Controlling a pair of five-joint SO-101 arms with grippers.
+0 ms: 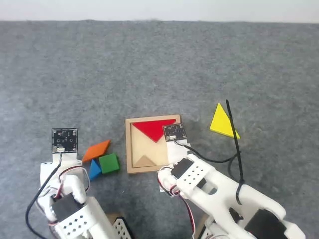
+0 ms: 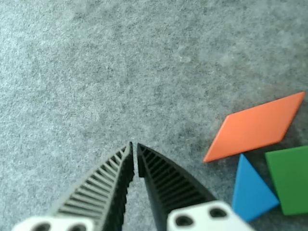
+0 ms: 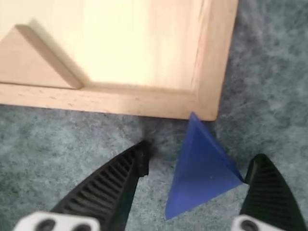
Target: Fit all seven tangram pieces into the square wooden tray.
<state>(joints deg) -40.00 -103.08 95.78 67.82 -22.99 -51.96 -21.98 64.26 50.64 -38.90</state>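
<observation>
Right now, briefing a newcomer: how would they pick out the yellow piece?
Start at the square wooden tray mid-table. Right of it in the high view lies the yellow triangle. It alone is yellow, with no other piece beside it.

1 square wooden tray (image 1: 128,147), 7 tangram pieces total, 5 triangles, red triangle (image 1: 154,128), plain wood triangle (image 1: 144,161), yellow triangle (image 1: 222,122), light blue triangle (image 1: 94,170), dark blue triangle (image 3: 199,166), 1 orange parallelogram (image 1: 95,150), 1 green square (image 1: 108,163)

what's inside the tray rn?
Visible: red triangle along the far side, wooden triangle in the near left corner, bare tray bottom between. The right arm covers part of the tray interior's right side.
</observation>
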